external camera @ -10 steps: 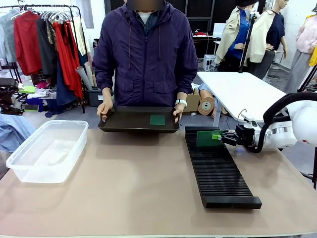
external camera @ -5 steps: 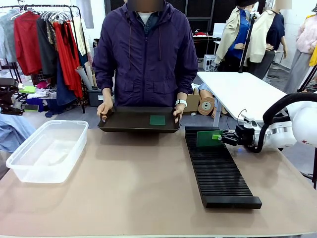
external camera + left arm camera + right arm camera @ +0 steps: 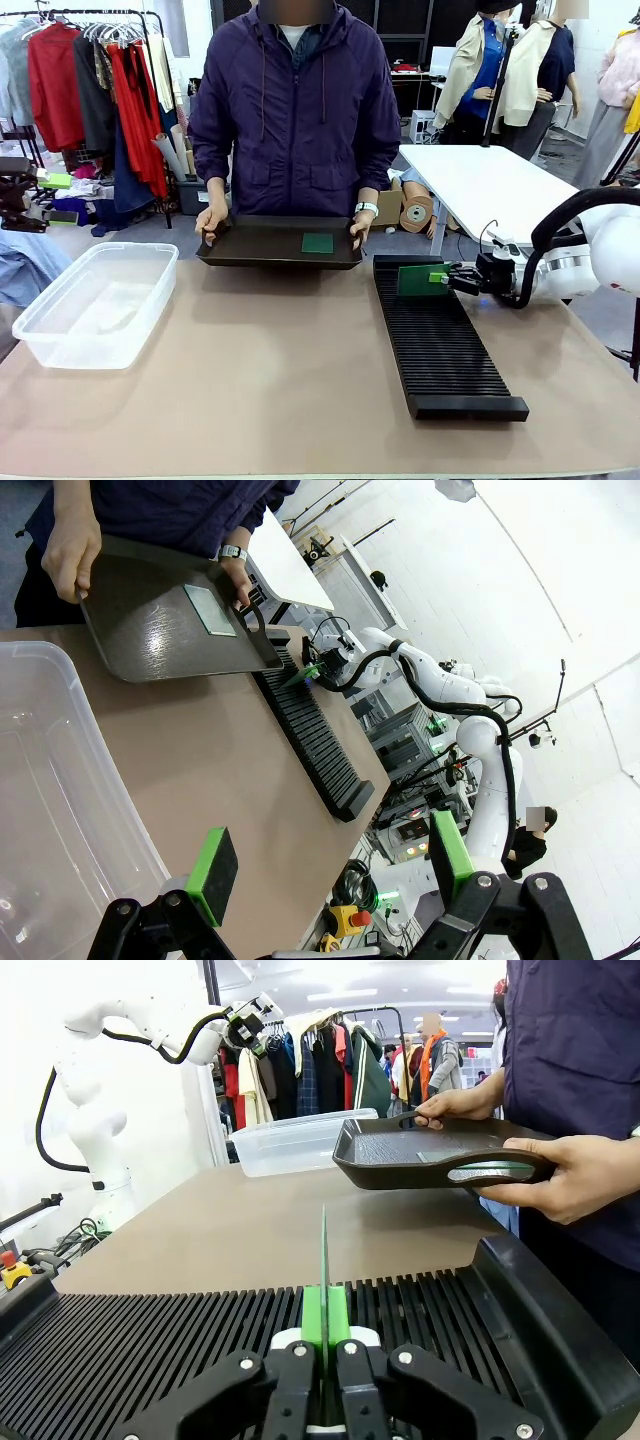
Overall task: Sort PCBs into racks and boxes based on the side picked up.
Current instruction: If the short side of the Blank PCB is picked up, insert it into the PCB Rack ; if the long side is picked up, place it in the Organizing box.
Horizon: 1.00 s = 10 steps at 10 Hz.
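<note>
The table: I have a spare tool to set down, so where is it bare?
Bare tabletop between the clear tub and the black rack, reaching to the near edge. Crowded at the rack's far end: the right pincer holds a PCB there, beside the person's tray.

Tan matte bench (image 3: 280, 390). Left part, close to left edge: clear plastic tub (image 3: 65, 350), resting flat, long side running toward far edge, rim rolled, corners rounded. Right of centre: long black slotted rack (image 3: 440, 350), flat on surface, far end close to far edge, near end angled slightly rightward. Tub and rack well apart, broad stretch of tan surface between.
</note>
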{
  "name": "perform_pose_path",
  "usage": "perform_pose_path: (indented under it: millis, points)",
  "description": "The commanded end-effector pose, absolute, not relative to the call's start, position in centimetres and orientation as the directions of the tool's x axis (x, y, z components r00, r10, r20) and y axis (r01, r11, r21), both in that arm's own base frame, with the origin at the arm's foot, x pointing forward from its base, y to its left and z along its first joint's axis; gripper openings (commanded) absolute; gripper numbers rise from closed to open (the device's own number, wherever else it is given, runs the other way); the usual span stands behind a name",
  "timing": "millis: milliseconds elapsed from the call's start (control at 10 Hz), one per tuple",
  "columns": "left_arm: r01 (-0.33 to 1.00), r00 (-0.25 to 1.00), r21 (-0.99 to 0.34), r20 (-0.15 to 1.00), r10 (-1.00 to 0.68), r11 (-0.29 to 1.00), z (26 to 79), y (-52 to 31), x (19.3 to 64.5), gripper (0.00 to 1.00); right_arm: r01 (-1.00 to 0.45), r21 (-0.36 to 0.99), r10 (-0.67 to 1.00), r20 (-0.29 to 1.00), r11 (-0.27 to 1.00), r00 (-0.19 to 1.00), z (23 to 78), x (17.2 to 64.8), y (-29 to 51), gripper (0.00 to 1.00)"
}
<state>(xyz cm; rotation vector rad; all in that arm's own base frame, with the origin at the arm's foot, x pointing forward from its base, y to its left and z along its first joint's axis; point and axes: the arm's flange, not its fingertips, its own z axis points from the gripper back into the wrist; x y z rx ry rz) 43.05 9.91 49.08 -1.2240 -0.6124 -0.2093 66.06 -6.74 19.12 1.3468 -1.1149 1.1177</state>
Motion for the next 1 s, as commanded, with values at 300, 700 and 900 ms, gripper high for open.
perform_pose_path:
  millis: [300,700,900]
  points:
    - [0.467,0.824,-0.817,0.541,0.17,0.337,49.3,9.9,42.9,1.0,-0.991,0.127,-0.01,0.992,-0.052,0.127,17.3,64.8,-7.4,0.0]
    - [0.467,0.824,-0.817,0.541,0.17,0.337,49.3,9.9,42.9,1.0,-0.993,0.114,0.003,0.993,-0.034,0.114,16.6,64.3,-7.5,0.0]
    - [0.467,0.824,-0.817,0.541,0.17,0.337,49.3,9.9,42.9,1.0,-0.993,0.111,-0.005,0.994,-0.036,0.111,16.3,64.1,-7.5,0.0]
